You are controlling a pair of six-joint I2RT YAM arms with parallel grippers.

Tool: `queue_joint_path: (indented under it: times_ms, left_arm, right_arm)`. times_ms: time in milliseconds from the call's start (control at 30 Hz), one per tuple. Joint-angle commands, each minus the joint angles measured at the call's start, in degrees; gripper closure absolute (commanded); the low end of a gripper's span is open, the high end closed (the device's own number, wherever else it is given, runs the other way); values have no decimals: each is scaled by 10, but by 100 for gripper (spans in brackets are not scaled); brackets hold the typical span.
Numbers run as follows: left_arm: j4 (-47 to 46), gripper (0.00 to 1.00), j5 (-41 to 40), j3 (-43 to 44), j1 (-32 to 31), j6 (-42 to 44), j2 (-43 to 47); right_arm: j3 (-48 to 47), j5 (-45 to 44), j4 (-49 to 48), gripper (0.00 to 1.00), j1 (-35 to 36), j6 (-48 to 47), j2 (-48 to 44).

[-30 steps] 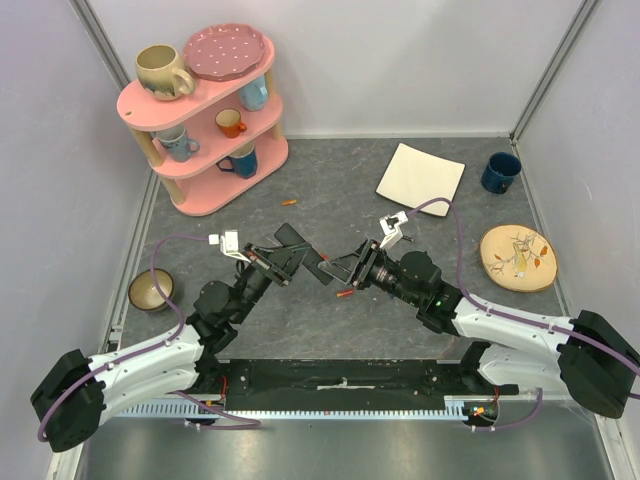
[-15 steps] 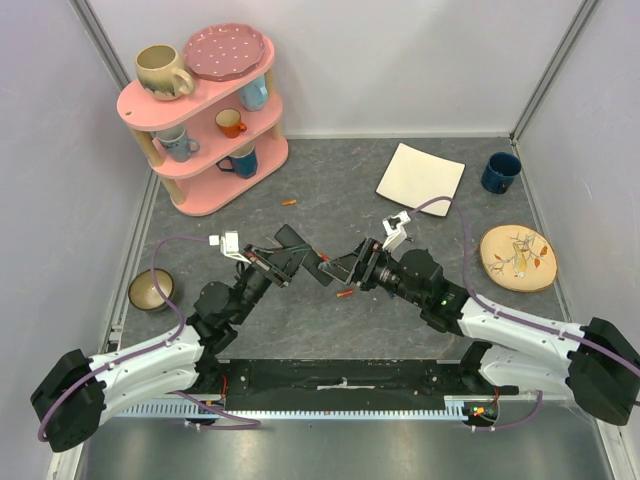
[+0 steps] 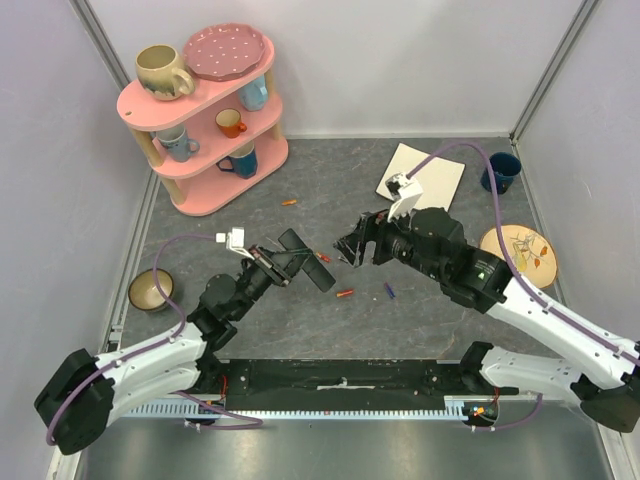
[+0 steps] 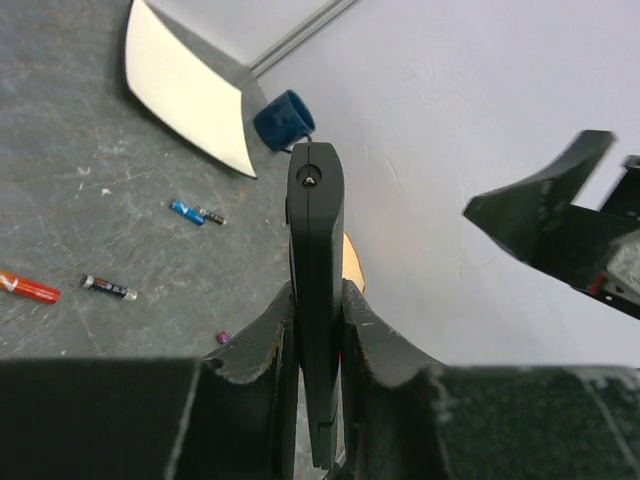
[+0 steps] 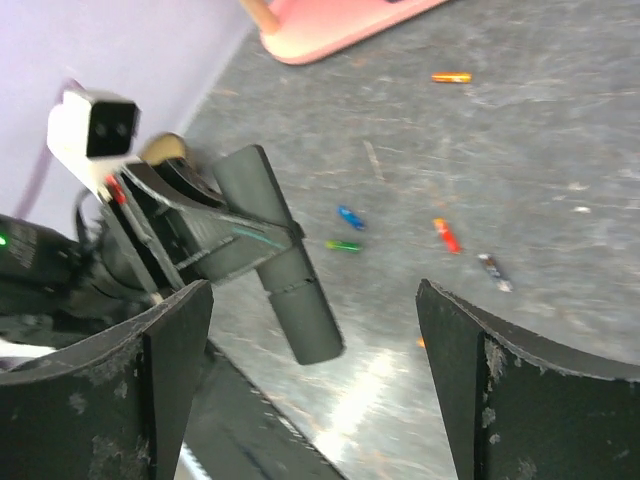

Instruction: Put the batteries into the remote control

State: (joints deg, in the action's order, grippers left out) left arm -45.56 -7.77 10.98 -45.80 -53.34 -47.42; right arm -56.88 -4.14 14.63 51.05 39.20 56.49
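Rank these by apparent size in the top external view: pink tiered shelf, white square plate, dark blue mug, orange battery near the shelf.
Largest to smallest:
1. pink tiered shelf
2. white square plate
3. dark blue mug
4. orange battery

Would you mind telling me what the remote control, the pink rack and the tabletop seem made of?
Remote control: likely plastic, matte black, smooth moulded edges.
Pink rack: probably painted wood; even pink tiers, bare pale posts.
Tabletop: dark grey, slate-like sheet or laminate; mottled, scuffed, unclear which.
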Motion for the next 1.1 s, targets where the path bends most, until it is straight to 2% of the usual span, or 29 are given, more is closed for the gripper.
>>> queue_joint_path:
  times_ms: [0, 100, 233, 567, 733, 900, 1067]
  left_arm:
    - [-28, 98, 127, 29, 48, -96, -51]
    - [-57, 98, 180, 38, 69, -126, -97]
    - [-145, 98, 230, 48, 87, -169, -160]
    - [-348, 98, 273, 41, 98, -264, -290]
    - [-335, 98, 263, 41, 98, -261, -291]
    - [-249, 98, 243, 47, 98, -244, -262]
    - [-217, 98, 238, 51, 98, -231, -244]
  right_arm:
    - [-67, -55, 194, 10, 17, -151, 43]
    - [-82, -89, 210, 10, 56, -161, 56]
    - [-89, -118, 220, 10, 105, -150, 75]
    - [-100, -151, 231, 13, 125, -105, 88]
    - [-131, -151, 241, 13, 137, -107, 121]
    - [-158, -155, 259, 12, 150, -108, 160]
    - [-158, -155, 261, 16, 152, -109, 183]
